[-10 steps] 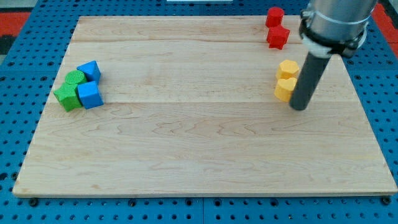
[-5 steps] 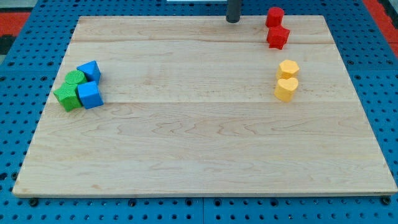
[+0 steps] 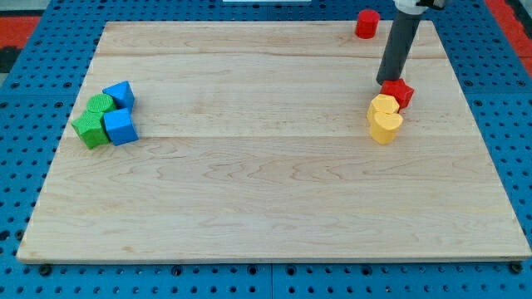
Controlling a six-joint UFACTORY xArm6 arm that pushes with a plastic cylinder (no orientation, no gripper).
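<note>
My tip [image 3: 387, 80] rests on the board at the view's upper right, touching the top edge of a red star-shaped block [image 3: 400, 92]. That red block leans against a yellow block [image 3: 384, 105], and a yellow heart-shaped block [image 3: 386, 125] lies just below it. A red cylinder-like block [image 3: 366, 23] stands alone near the board's top edge, left of the rod. Far at the view's left sit a blue cube [image 3: 120, 94], a green cylinder [image 3: 101, 105], a green block [image 3: 90, 129] and a blue triangular block, bunched together.
The wooden board [image 3: 266, 199] lies on a blue pegboard surface [image 3: 17, 124]. The rod's shaft rises out of the view's top right.
The rod went from beside the yellow blocks to the top edge and back down. The red star block has slid down against the yellow pair, which shifted slightly.
</note>
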